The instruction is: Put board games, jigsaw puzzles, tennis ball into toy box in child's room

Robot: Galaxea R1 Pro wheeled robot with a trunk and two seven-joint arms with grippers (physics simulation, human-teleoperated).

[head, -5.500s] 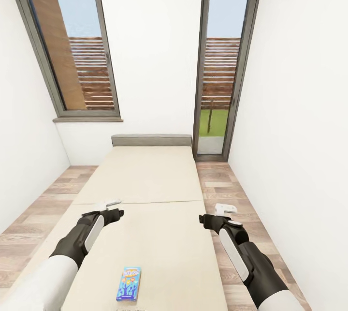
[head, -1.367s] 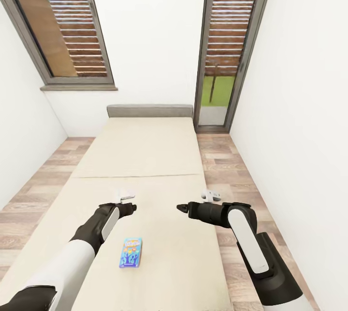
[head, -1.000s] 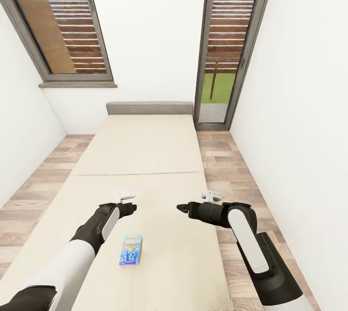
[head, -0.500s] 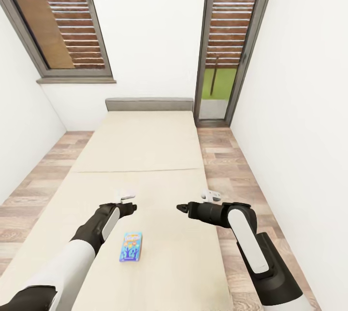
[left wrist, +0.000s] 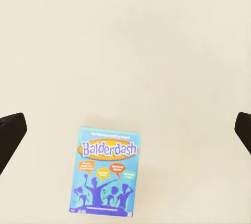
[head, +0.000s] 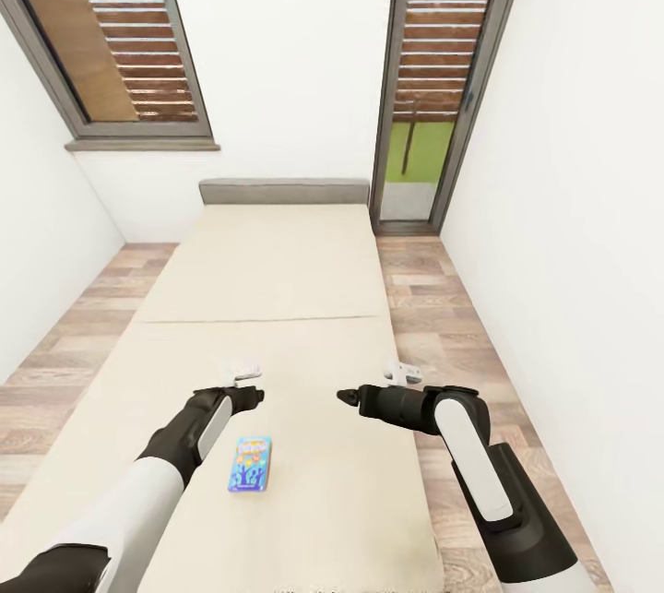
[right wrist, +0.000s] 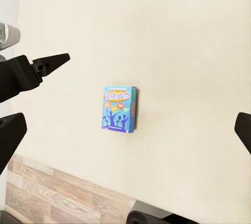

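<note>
A small blue board game (head: 249, 464) printed with colourful cartoons lies flat on the near half of the bed (head: 277, 270). My left gripper (head: 255, 395) hovers just beyond it, open, with the box (left wrist: 107, 169) lying below and between its wide-apart fingertips (left wrist: 10, 135). My right gripper (head: 344, 397) points inward over the mattress to the right of the box, also open and holding nothing. The right wrist view looks down on the box (right wrist: 120, 109) and the left gripper (right wrist: 49, 63). The table, toy box, jigsaw puzzles and tennis ball are out of view.
The grey headboard (head: 284, 191) stands against the far white wall between two tall dark-framed windows (head: 433, 77). Wood-plank floor (head: 433, 316) runs along both sides of the bed. A white wall (head: 581, 233) stands close on the right.
Since 5.5 s ago both arms have come forward over the bed, and the right gripper has turned inward. Over the last second the arms hold still; only the camera shifts.
</note>
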